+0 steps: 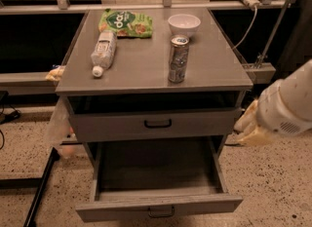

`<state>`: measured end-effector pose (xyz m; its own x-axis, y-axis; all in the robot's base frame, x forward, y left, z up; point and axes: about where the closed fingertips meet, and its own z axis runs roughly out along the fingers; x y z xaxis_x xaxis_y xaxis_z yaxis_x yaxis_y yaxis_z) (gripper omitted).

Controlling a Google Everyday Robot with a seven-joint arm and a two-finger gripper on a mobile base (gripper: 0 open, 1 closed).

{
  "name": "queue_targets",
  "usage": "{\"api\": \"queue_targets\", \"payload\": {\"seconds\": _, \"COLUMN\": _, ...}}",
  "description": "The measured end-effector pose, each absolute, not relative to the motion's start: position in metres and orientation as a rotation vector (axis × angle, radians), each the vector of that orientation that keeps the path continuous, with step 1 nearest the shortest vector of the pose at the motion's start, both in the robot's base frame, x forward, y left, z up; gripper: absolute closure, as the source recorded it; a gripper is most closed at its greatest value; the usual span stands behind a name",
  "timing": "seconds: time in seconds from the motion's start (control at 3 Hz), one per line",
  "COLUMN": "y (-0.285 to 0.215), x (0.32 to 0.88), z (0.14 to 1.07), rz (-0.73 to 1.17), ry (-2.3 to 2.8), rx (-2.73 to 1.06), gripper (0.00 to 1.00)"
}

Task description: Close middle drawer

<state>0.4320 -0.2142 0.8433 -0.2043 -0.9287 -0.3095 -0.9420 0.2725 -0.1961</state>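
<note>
Right of the pulled-out middle drawer [122, 207] — the hand [249, 126], apart from it, grip state unclear.

Speckled floor [282, 187], metal rail [39, 9] behind; pincer [247, 126] right.

grey cabinet top [146, 72]: bottle [103, 51], snack bag [126, 23], bowl [184, 24], can [178, 59]; pincer [247, 126] off right

pincer [249, 125] at right edge, beside white forearm [291, 103]
</note>
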Motion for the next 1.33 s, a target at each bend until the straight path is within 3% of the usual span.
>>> {"api": "queue_targets", "payload": {"seconds": 0.33, "y": -0.212, "x": 0.43, "z": 0.754, "rz": 0.195, "ry": 2.202, "rx": -1.678, "gripper": 0.88}}
{"api": "queue_targets", "payload": {"seconds": 0.67, "y": -0.211, "x": 0.432, "z": 0.738, "rz": 0.217, "ry": 2.209, "rx": -1.671, "gripper": 1.0}}
{"api": "queue_targets", "payload": {"seconds": 1.33, "y": -0.243, "x": 0.406, "z": 0.661, "rz": 0.18, "ry": 2.298, "rx": -1.71, "gripper": 1.0}}
